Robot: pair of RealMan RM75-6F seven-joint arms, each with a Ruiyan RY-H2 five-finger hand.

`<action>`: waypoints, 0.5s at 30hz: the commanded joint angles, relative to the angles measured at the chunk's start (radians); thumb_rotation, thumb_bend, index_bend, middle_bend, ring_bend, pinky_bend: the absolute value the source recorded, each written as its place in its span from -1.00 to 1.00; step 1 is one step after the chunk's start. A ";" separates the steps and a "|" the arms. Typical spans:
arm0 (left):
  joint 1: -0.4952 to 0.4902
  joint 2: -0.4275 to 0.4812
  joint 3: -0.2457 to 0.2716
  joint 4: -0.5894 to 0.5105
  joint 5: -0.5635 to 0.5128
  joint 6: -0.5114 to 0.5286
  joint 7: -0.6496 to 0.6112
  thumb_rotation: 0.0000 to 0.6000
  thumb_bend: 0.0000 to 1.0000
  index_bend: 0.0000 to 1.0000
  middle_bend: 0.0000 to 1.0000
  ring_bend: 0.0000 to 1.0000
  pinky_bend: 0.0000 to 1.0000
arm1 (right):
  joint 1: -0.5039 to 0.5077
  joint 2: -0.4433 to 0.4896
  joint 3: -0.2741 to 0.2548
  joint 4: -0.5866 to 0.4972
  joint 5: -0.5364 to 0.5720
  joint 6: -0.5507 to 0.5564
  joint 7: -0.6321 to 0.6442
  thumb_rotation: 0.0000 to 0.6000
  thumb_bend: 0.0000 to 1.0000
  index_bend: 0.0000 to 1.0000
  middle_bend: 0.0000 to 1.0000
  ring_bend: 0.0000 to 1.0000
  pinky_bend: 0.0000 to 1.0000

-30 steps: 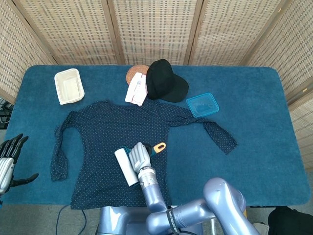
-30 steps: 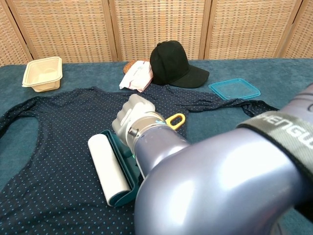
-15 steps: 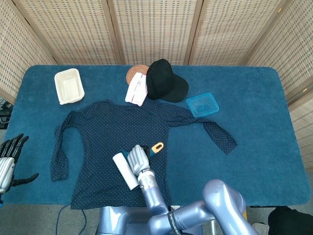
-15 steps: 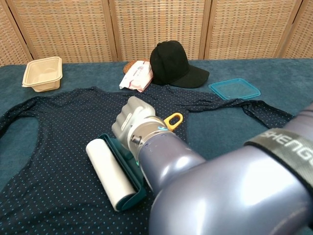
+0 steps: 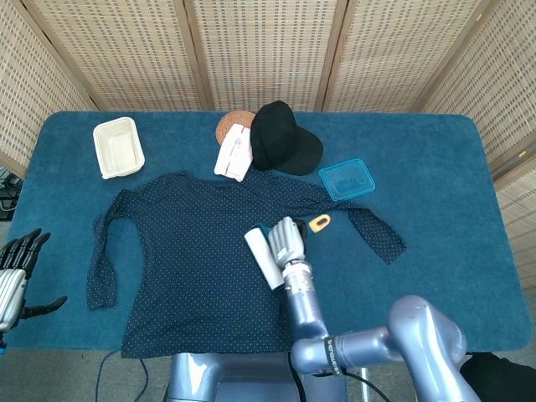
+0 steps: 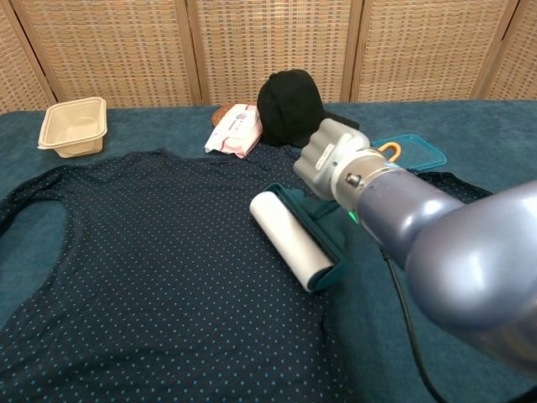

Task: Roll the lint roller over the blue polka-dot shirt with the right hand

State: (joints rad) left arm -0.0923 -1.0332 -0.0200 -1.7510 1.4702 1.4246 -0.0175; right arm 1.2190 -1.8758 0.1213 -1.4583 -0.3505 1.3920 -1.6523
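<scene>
The blue polka-dot shirt (image 5: pixel 193 251) (image 6: pixel 143 260) lies spread flat on the blue table, sleeves out to both sides. My right hand (image 5: pixel 287 241) (image 6: pixel 336 159) grips the teal handle of the lint roller (image 5: pixel 265 258) (image 6: pixel 294 238); its white roll rests on the shirt's right edge. The handle's yellow loop (image 5: pixel 319 223) (image 6: pixel 388 150) sticks out past the hand. My left hand (image 5: pixel 15 276) hangs off the table's left edge, fingers apart and holding nothing; the chest view does not show it.
A black cap (image 5: pixel 283 138) (image 6: pixel 295 107), a white wipes pack (image 5: pixel 234 152) (image 6: pixel 236 129) and a round coaster (image 5: pixel 232 122) sit behind the shirt. A cream tray (image 5: pixel 117 147) (image 6: pixel 75 126) is at the back left, and a blue lid (image 5: pixel 346 178) (image 6: pixel 417 151) lies at the right.
My right hand has carried the lint roller from the shirt's lower middle up and to the right, to the shirt's right edge near the sleeve. The left hand has not moved.
</scene>
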 commanded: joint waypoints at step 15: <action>0.000 -0.007 0.003 0.000 0.006 0.002 0.011 1.00 -1.00 -1.00 -1.00 -1.00 -1.00 | -0.089 0.092 0.029 -0.100 -0.094 0.017 0.144 1.00 -1.00 -1.00 1.00 1.00 1.00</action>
State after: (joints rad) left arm -0.0922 -1.0403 -0.0165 -1.7517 1.4763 1.4273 -0.0061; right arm 1.1461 -1.8072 0.1445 -1.5320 -0.4234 1.3976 -1.5303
